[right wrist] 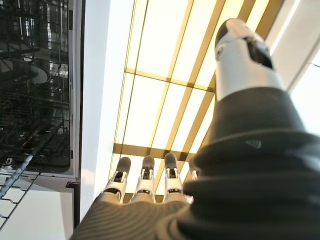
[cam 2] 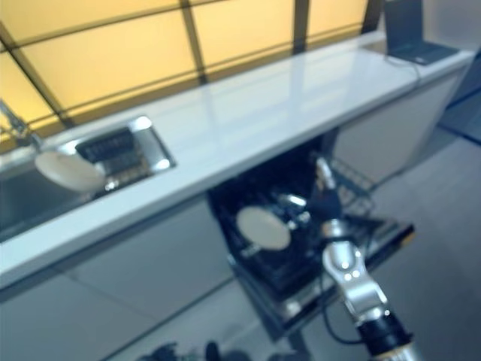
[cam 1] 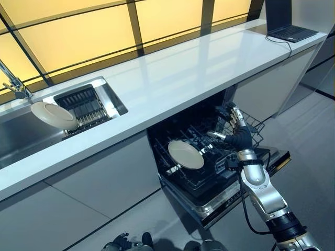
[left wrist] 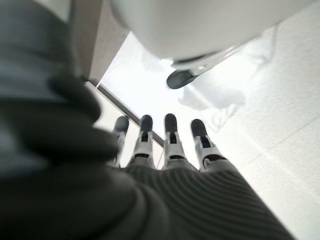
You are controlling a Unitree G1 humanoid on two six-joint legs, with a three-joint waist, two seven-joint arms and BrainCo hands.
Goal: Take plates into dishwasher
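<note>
White plate lay on the pulled-out dishwasher rack; a second plate leaned in the sink. Your right hand hovered beside the rack, fingers straight, empty; left hand likewise open

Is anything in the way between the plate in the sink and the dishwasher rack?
Nothing visible blocks it. The plate leans in the sink; the dishwasher rack is pulled out with one plate already in it. The right hand, open, hangs over the rack.
</note>
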